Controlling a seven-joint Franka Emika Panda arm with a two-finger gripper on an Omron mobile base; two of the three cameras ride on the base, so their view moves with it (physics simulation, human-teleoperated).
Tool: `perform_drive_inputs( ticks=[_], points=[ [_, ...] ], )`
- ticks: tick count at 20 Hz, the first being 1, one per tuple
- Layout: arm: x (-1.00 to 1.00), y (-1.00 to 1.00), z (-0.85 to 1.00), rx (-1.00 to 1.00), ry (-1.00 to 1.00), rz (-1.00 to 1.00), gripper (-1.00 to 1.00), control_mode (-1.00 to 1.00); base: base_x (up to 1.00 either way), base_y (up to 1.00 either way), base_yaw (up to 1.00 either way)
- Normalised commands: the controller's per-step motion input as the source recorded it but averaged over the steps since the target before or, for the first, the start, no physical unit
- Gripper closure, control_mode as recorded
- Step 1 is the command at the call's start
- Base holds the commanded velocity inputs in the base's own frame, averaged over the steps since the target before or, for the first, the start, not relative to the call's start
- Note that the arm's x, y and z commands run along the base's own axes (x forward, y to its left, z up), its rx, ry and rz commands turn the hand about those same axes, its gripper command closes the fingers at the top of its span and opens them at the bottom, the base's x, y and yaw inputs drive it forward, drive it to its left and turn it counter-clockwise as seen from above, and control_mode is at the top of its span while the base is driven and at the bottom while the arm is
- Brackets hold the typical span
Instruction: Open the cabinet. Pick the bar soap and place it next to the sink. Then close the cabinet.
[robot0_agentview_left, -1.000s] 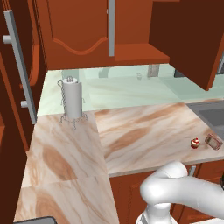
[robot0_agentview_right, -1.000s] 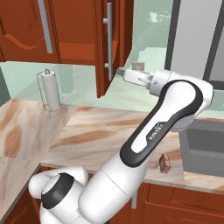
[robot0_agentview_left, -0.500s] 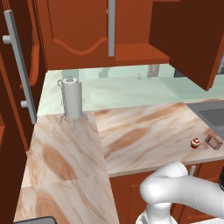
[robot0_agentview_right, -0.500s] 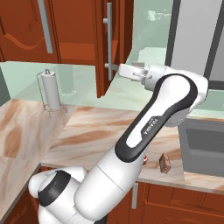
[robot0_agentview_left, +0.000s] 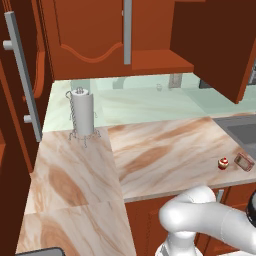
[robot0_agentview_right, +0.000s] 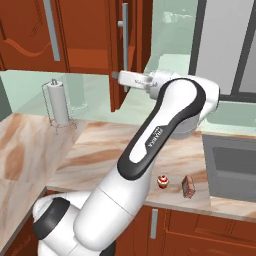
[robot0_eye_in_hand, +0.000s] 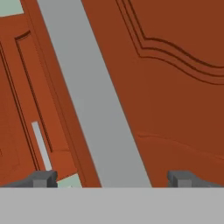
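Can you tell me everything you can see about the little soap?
The bar soap is a tiny pinkish-tan block with darker reddish edges. It sits on the marbled beige counter, near the front edge, beside the dark grey sink and just right of a small red-and-white cupcake, not touching it. Nothing holds it.

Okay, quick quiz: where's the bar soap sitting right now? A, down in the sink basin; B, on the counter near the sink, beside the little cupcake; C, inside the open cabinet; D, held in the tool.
B: the bar soap lies on the stone counter beside the cupcake, just left of the sink.
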Motion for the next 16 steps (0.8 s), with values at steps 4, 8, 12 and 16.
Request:
perform_drive_inputs(
  ticks=[4, 8, 12, 16],
  points=[
    [0.00, 0.61, 0.05, 0.00, -0.01, 0.00, -1.00, -1.00, 0.00, 0.00, 0.00],
    [0.00, 0.63, 0.09, 0.00, -0.01, 0.00, -1.00, -1.00, 0.00, 0.00, 0.00],
    [0.00, 0.60, 0.11, 0.00, 0.00, 0.00, -1.00, -1.00, 0.00, 0.00, 0.00],
    [0.00, 0.55, 0.16, 0.00, 0.00, 0.00, -1.00, -1.00, 0.00, 0.00, 0.00]
  ],
)
